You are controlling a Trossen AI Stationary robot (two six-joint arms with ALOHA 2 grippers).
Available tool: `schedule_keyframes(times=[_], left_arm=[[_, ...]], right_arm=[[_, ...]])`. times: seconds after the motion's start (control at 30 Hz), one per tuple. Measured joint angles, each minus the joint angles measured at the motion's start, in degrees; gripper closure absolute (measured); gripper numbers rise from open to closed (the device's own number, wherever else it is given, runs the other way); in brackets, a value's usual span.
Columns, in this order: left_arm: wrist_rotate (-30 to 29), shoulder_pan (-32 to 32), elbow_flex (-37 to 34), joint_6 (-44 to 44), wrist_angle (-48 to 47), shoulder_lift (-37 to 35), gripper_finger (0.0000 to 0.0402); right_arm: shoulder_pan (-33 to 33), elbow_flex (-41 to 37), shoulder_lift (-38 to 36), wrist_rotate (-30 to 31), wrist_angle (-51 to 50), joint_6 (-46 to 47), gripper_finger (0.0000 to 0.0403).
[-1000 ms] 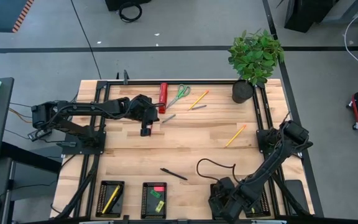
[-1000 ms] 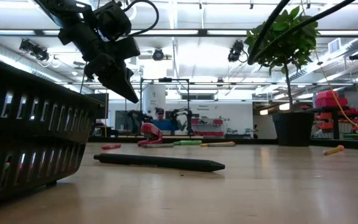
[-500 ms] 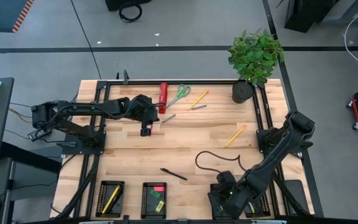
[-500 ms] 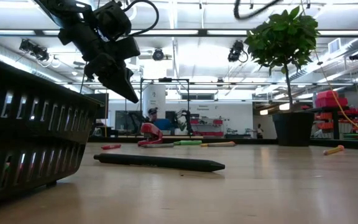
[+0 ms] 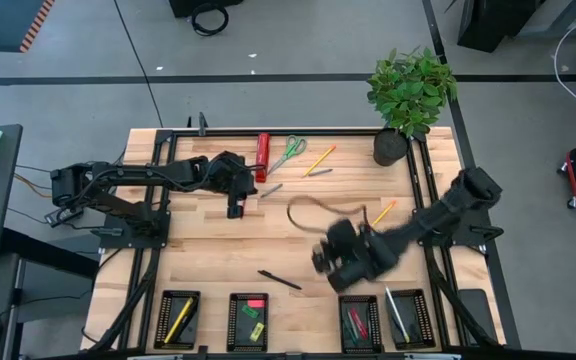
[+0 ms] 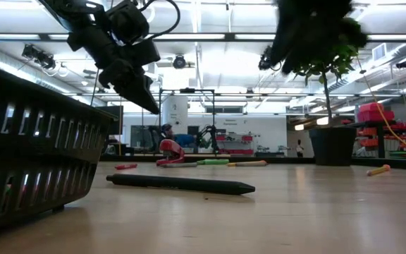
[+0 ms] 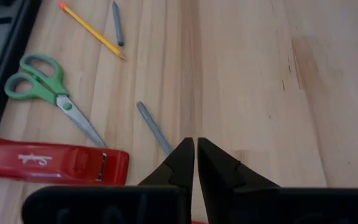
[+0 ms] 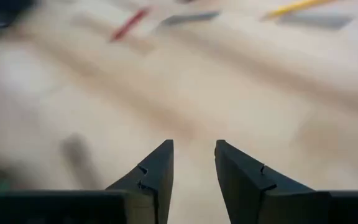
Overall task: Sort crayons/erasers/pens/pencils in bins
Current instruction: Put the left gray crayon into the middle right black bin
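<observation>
**A:** What do you have, largest first?

**B:** Item one, the table (image 5: 298, 235). Item two, your four bins (image 5: 177, 318) in a row at its near edge. One holds a yellow stick, the next the erasers (image 5: 254, 312), the other two red and pale sticks. Item three, the right hand (image 5: 340, 262), empty, fingers parted, over the table just above the bins. Item four, the left hand (image 5: 234, 203), fingers closed on nothing, hovering near the far edge beside the red bar tool (image 5: 262, 156) and green scissors (image 5: 288, 152).

**A:** And the loose pieces?

**B:** Item five, a black pen (image 5: 280, 280) lying flat, its long axis slanting across the table. It sits just to the left of your right hand, the nearer hand by far. Item six, an orange pencil (image 5: 379, 217) farther back on the right. Item seven, a second pencil (image 5: 320, 159) and two grey sticks (image 7: 153, 128) near your left hand.
</observation>
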Motion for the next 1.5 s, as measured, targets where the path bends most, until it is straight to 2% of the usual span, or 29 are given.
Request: schedule_keyframes(times=[0.13, 0.23, 0.47, 0.6, 0.73, 0.9, 1.0, 1.07, 1.3, 1.5], left_arm=[[-0.02, 0.00, 0.00, 0.05, 2.27, 0.00, 0.0377], [-0.03, 0.00, -0.02, 2.80, 6.20, 0.00, 0.0378], [-0.03, 0.00, -0.02, 2.97, 10.67, 0.00, 0.0361], [0.02, 0.00, 0.15, 1.86, 10.29, 1.13, 0.0345], [-0.02, -0.22, 5.94, -1.71, 1.40, 6.16, 0.0329], [-2.79, -0.90, 19.15, -6.61, -15.01, 16.03, 0.0324], [-3.57, -0.74, 26.05, -10.79, -23.12, 21.52, 0.0324], [-3.52, -0.68, 28.11, -12.22, -25.39, 24.52, 0.0324], [-3.58, -0.44, 28.90, -14.92, -20.75, 31.58, 0.0327], [-8.06, 0.57, 28.90, -17.03, -19.57, 35.06, 0.0318]], right_arm=[[-8.88, -0.05, 0.35, -4.34, -2.14, -11.99, 0.0278], [-13.79, -1.62, 0.31, -7.48, 1.36, -21.42, 0.0278], [-19.10, -11.52, 0.35, -8.39, 15.40, -35.03, 0.0278], [-22.02, -15.14, 0.29, -10.24, 14.12, -40.62, 0.0278], [-26.87, -15.00, -0.99, -10.12, 11.67, -47.22, 0.0278], [-32.91, -13.24, -5.62, -9.56, 13.50, -57.27, 0.0278], [-34.55, -13.22, -10.76, -7.14, 13.28, -59.70, 0.0278], [-34.70, -13.21, -14.37, -4.16, 12.43, -60.40, 0.0278], [-32.71, -13.88, -24.08, 5.47, 11.16, -62.18, 0.0278], [-32.76, -16.41, -27.32, 9.64, 11.18, -66.87, 0.0278]])
